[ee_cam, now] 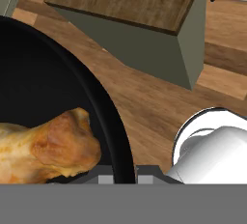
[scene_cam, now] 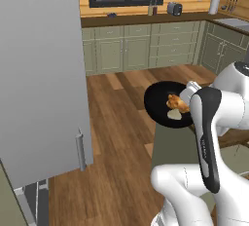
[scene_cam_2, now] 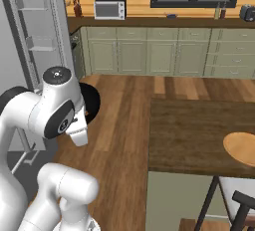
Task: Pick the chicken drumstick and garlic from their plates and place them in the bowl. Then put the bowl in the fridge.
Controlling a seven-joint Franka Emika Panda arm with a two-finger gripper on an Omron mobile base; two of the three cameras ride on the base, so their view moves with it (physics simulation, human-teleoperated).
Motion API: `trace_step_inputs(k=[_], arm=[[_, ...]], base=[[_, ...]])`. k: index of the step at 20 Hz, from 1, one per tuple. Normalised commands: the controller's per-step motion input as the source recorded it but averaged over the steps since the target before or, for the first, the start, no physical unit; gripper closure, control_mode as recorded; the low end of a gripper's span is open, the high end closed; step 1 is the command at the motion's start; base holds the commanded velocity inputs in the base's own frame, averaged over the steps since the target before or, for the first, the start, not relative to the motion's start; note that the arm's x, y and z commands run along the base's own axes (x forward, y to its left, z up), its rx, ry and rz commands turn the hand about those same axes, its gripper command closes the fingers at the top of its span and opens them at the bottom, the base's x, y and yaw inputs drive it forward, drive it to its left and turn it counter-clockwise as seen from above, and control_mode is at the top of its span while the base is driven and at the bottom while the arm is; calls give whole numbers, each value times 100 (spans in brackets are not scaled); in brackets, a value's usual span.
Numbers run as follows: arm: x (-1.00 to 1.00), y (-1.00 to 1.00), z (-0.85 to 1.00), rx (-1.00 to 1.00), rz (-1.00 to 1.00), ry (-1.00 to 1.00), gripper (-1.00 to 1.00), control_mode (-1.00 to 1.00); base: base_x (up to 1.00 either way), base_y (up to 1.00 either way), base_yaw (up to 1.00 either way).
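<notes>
The glossy black bowl (scene_cam: 160, 102) hangs in the air above the wooden floor, with my gripper (scene_cam: 189, 93) shut on its right rim. Inside it lie the golden-brown chicken drumstick (scene_cam: 177, 103) and, just in front of it, the pale garlic (scene_cam: 174, 115). In the hand view the bowl (ee_cam: 43, 73) takes up the left side, the drumstick (ee_cam: 53, 148) rests near the rim, and the gripper (ee_cam: 118, 175) clamps that rim. The bowl's edge (scene_cam_2: 92, 103) peeks from behind my arm. The fridge (scene_cam: 39, 74) stands to the left, its grey door close by. A tan wood plate (scene_cam_2: 241, 148) sits on the table.
The dark wooden table (scene_cam_2: 199, 125) stands to the right, and its corner (ee_cam: 144, 6) shows past the bowl. The fridge door's shelves (scene_cam_2: 32, 23) rise at the left. Green cabinets (scene_cam: 141, 45) line the far wall. Open floor (scene_cam: 116, 122) lies between fridge and table.
</notes>
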Motion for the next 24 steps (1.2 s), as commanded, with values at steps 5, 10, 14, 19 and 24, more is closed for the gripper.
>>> trace_step_inputs(k=[5, 10, 14, 19, 24], arm=[[0, 0, 0, 0, 0, 0, 100, 100], [0, 0, 0, 0, 0, 0, 100, 100], [0, 0, 0, 0, 0, 0, 100, 100], [0, 0, 0, 0, 0, 0, 100, 100], [0, 0, 0, 0, 0, 0, 100, 100]], base=[[99, 5, 3], [100, 10, 1], [100, 29, 15], [63, 16, 37], [10, 7, 65]])
